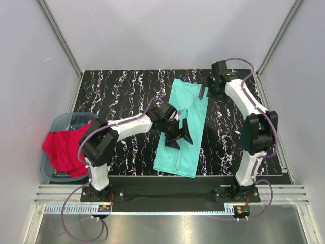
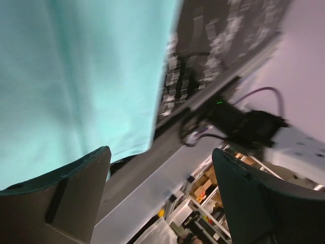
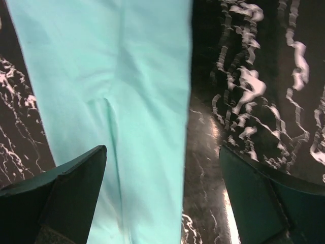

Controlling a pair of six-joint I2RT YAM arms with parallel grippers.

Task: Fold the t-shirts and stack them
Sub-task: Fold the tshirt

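Observation:
The mint-teal t-shirt (image 1: 191, 104) lies folded into a long narrow strip down the middle of the black marbled table (image 1: 122, 91). My left gripper (image 1: 182, 138) hovers open over the strip's lower half; in the left wrist view its fingers (image 2: 81, 193) hold nothing and the teal cloth (image 2: 76, 76) lies beyond them. My right gripper (image 1: 204, 93) is open at the strip's far right corner. In the right wrist view it (image 3: 162, 150) straddles the shirt's right edge (image 3: 127, 76) from above. The red t-shirt (image 1: 63, 147) is bunched in the tub at the left.
A translucent blue-grey tub (image 1: 57, 123) sits at the table's left edge, with the red cloth lying inside it. White walls enclose the table on three sides. A metal rail (image 1: 167, 193) runs along the front by the arm bases.

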